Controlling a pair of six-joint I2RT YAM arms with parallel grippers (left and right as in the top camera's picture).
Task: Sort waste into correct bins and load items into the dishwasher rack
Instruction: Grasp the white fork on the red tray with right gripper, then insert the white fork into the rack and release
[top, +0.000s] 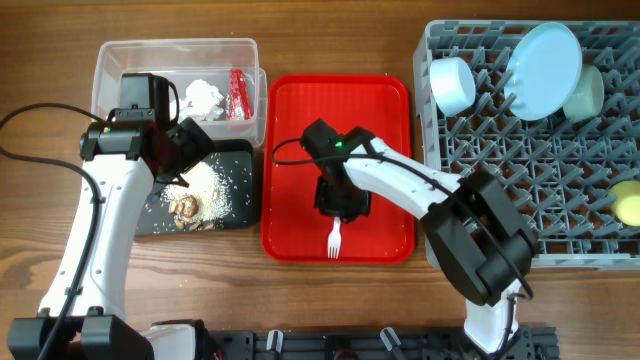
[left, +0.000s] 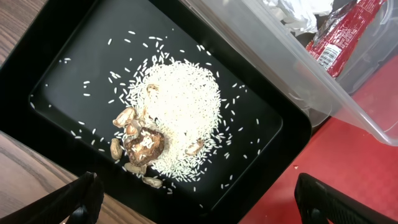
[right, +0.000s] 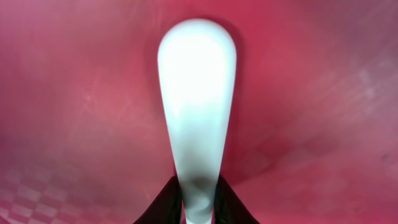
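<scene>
My right gripper (top: 340, 200) (right: 199, 208) is shut on the handle of the white plastic fork (top: 334, 238) (right: 196, 93), low over the red tray (top: 300, 100). My left gripper (top: 175, 150) (left: 205, 202) is open and empty above the black tray (top: 240, 215) (left: 62, 62), which holds rice and brown food scraps (top: 205, 190) (left: 180, 106). The clear tub (top: 110, 60) (left: 280, 62) holds the white tissue (top: 203, 95) and the red wrapper (top: 238, 93) (left: 339, 31). The grey rack (top: 520, 200) holds the plate (top: 543, 57), two bowls (top: 453, 85) (top: 585, 92) and the yellow cup (top: 627, 200). The spoon is out of view.
The red tray sits between the black tray and the rack, close to both. The clear tub stands behind the black tray. Cables run along the left arm. Wooden table surrounds everything.
</scene>
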